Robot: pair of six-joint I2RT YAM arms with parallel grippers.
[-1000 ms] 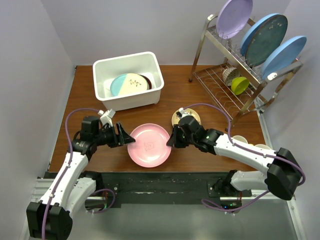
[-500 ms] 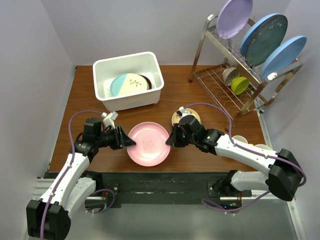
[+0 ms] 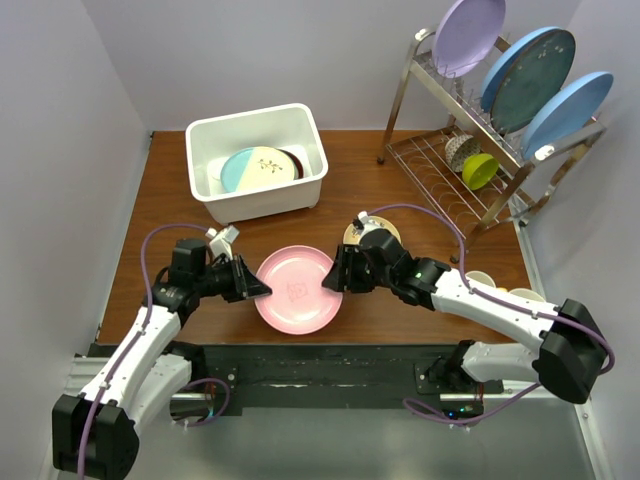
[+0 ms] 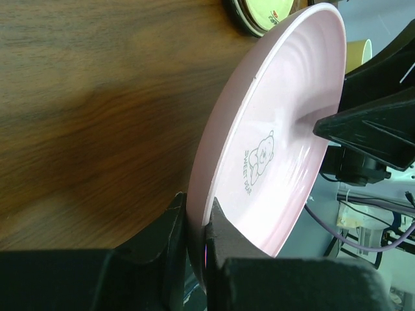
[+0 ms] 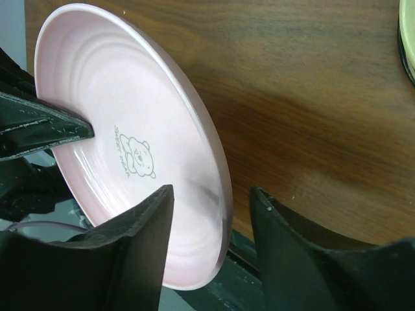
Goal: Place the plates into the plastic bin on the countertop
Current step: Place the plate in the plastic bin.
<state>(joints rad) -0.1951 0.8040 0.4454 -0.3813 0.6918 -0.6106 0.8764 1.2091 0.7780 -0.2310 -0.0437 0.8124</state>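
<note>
A pink plate (image 3: 297, 290) with a small bear print is held in the air near the front edge of the countertop (image 3: 350, 185). My left gripper (image 3: 262, 290) is shut on its left rim; in the left wrist view the pink plate (image 4: 272, 142) is pinched between both pads of the left gripper (image 4: 196, 207). My right gripper (image 3: 335, 280) stands open astride the right rim, with the pink plate (image 5: 130, 116) not touching the fingers of the right gripper (image 5: 211, 194). The white plastic bin (image 3: 265, 200) at the back left holds a pale blue and cream plate (image 3: 255, 167) and a maroon-rimmed one (image 3: 293, 163). A small tan plate (image 3: 376, 230) lies behind the right gripper.
A chrome dish rack (image 3: 440, 170) at the back right carries a lilac plate (image 3: 468, 35), two blue plates (image 3: 528, 75) and a yellow cup (image 3: 480, 170). Pale cups (image 3: 480, 278) stand beside the right forearm. The table's front edge runs just below the pink plate.
My left gripper has closed onto the pink plate's left rim. My right gripper has opened and let go of the right rim. The plate has hardly moved.
</note>
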